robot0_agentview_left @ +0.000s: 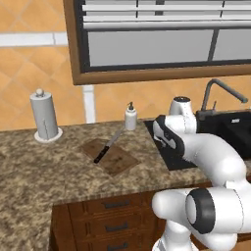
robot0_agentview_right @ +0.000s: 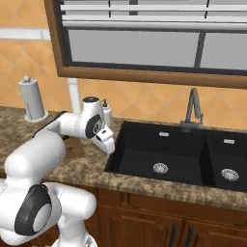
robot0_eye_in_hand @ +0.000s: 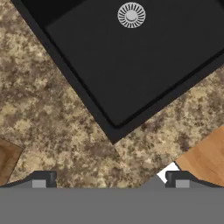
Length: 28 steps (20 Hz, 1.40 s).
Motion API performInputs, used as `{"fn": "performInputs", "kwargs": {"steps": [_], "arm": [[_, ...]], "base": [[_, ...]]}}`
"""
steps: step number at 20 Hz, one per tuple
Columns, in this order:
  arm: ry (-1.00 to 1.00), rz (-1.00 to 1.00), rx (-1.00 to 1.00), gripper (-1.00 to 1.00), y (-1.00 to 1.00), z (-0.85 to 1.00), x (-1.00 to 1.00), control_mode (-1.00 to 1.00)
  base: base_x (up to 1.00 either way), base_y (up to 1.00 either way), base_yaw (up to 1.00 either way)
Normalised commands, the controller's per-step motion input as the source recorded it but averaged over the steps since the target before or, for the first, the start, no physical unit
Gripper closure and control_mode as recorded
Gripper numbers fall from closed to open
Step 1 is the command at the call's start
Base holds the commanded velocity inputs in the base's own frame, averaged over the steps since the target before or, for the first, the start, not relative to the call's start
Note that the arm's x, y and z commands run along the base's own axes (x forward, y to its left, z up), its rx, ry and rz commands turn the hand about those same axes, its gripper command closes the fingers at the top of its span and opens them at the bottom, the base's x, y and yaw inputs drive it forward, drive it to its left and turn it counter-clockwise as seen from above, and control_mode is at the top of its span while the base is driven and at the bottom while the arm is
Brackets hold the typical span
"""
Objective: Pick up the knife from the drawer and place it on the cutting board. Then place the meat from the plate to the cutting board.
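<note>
Gripper (robot0_eye_in_hand: 109,179) open wide, empty, pointing downward

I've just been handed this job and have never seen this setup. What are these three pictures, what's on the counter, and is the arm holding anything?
The machine is a white robot arm with a two-finger gripper on a driving base, in a simulated kitchen. Two pictures come from cameras on the base, behind the arm to its left and right. The third looks out from the hand itself, straight down past its two dark fingertips.

On the granite counter lies the cutting board with the knife already on it. Behind stand a paper towel holder and a soap dispenser. To the right is a black sink with a faucet.

The gripper is open and empty, hovering over the counter at the sink's corner.
</note>
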Motion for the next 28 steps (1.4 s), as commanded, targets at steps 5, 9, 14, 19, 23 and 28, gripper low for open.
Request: {"fn": "performInputs", "kwargs": {"steps": [5,9,14,19,23,28], "arm": [[0.00,0.00,0.00,-1.00,0.00,0.00,0.00,1.00],[0.00,0.00,0.00,-1.00,0.00,0.00,0.00,1.00],[0.00,0.00,0.00,-1.00,0.00,0.00,0.00,1.00],[0.00,0.00,0.00,-1.00,0.00,0.00,0.00,1.00],[0.00,0.00,0.00,-1.00,0.00,0.00,0.00,1.00],[0.00,0.00,0.00,-1.00,0.00,0.00,0.00,1.00]], "base": [[-0.22,-1.00,0.00],[-0.01,-1.00,0.00],[0.00,-1.00,0.00],[0.00,-1.00,0.00],[0.00,-1.00,0.00],[0.01,-1.00,0.00]]}}
